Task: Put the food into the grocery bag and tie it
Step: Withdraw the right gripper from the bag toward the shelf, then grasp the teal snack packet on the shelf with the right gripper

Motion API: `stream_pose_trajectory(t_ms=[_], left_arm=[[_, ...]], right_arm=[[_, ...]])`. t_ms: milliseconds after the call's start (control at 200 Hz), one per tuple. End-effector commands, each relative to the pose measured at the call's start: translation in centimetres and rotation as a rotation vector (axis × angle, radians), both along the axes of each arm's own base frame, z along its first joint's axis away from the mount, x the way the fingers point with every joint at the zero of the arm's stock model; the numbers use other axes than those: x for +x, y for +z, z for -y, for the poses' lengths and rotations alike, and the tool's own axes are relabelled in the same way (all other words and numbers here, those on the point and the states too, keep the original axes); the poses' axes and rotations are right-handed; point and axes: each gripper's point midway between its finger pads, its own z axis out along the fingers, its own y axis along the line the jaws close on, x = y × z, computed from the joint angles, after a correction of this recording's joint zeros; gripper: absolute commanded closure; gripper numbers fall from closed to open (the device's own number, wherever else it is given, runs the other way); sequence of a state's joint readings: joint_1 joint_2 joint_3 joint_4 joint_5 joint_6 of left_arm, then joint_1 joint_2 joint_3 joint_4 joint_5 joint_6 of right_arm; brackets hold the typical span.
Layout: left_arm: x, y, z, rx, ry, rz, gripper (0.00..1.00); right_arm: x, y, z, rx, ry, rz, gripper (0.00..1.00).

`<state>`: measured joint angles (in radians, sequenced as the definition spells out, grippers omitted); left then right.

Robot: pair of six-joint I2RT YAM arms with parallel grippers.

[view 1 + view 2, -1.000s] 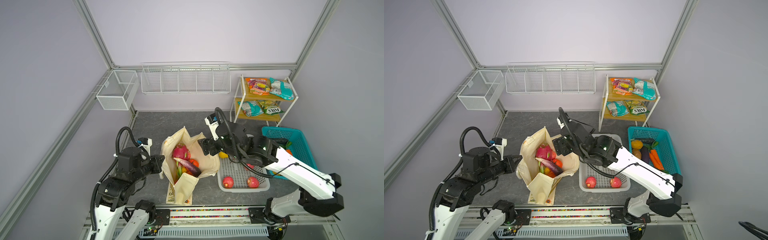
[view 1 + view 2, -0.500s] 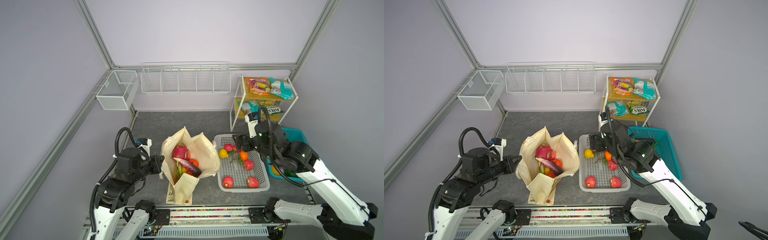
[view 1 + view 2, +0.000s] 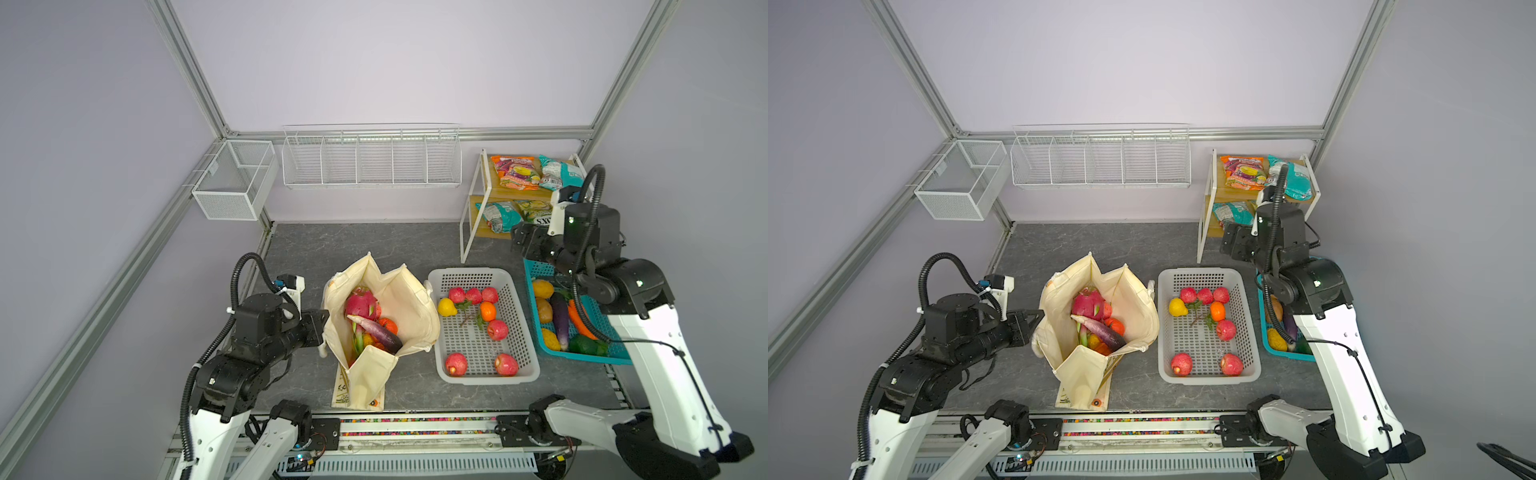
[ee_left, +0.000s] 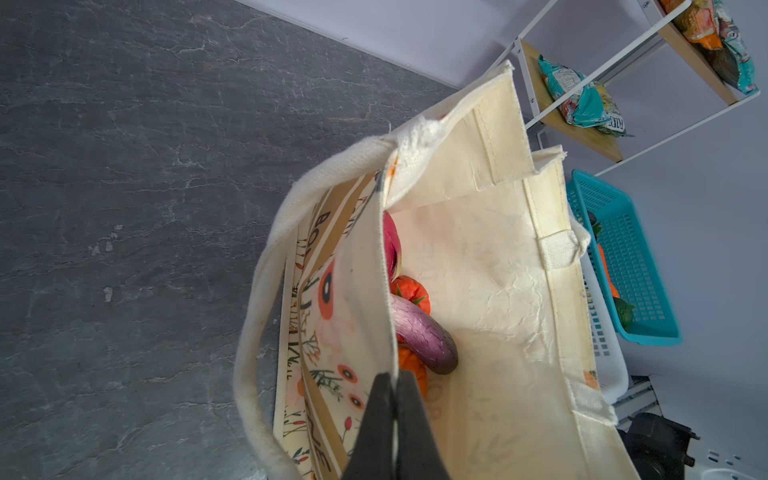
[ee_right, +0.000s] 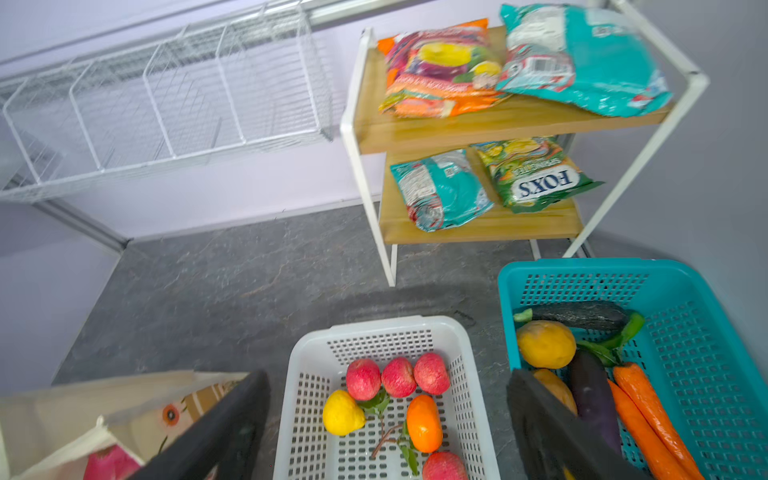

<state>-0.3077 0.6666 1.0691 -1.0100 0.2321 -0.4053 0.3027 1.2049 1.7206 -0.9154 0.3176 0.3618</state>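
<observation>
left end effector: pressed together, pinching the top edge of the grocery bag's side wall, the wall facing the left arm

grocery bag: standing on the table a bit left of the middle. The mouth is wide open and one flap is folded out toward the front edge. A strap handle loops down outside it.

in the bag: a pink dragon fruit sits on top. A purple eggplant lies slanted just below it, with an orange fruit tucked beside. There are some green and orange bits underneath that I honestly can't make out.

right end effector: spread wide with nothing in it, hanging in the air over by the shelf and the far end of the teal basket

white basket: just right of the bag. It holds six red apples, a yellow fruit, a mandarin and a leafy twig.

teal basket contents: carrots, a dark eggplant, a couple of yellow fruits and some green veg. The right arm covers part of it in both top views.

shelf contents: the upper board has an orange packet and a teal packet. The lower board has a smaller teal packet next to a green packet.
</observation>
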Motion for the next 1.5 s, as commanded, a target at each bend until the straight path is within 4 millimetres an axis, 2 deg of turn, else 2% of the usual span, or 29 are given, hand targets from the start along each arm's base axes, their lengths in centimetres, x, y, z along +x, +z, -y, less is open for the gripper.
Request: stream_pose_trajectory(t_ms=[0,45,190,370,535,745,865,995,1200,1325,1495], left_arm=[[0.6,1.6,0.1,0.014,-0.016,0.066,1.00],[0.8,1.5,0.2,0.016,-0.022,0.066,1.00],[1.4,0.9,0.5,0.023,-0.029,0.057,1.00],[2.0,0.3,1.0,0.009,-0.040,0.050,1.00],[2.5,0.0,1.3,0.004,-0.044,0.053,1.00],[2.9,-0.3,1.4,0.007,-0.047,0.053,1.00],[3.0,-0.7,1.3,0.017,-0.048,0.051,1.00],[3.2,-1.1,1.4,0.021,-0.048,0.048,1.00],[3.5,-1.8,1.6,0.027,-0.060,0.043,1.00],[3.5,-1.6,1.8,0.026,-0.075,0.053,1.00],[3.7,-1.3,2.0,0.020,-0.088,0.069,1.00]], right_arm=[[1.6,1.6,2.3,0.117,-0.083,0.053,0.06],[2.3,1.5,3.7,0.162,-0.138,0.059,0.05],[4.4,0.6,6.2,0.359,-0.221,0.093,0.02],[6.5,0.0,10.0,0.512,-0.336,0.137,0.00],[8.6,0.4,13.4,0.606,-0.401,0.215,0.06],[12.1,1.0,16.1,0.648,-0.414,0.223,0.15],[14.5,0.7,16.9,0.700,-0.383,0.193,0.21],[16.7,-0.5,16.5,0.757,-0.332,0.107,0.26],[17.1,-1.8,17.6,0.741,-0.371,0.053,0.31],[17.4,-2.9,18.2,0.752,-0.383,0.027,0.35],[17.7,-3.3,18.7,0.746,-0.400,0.019,0.40]])
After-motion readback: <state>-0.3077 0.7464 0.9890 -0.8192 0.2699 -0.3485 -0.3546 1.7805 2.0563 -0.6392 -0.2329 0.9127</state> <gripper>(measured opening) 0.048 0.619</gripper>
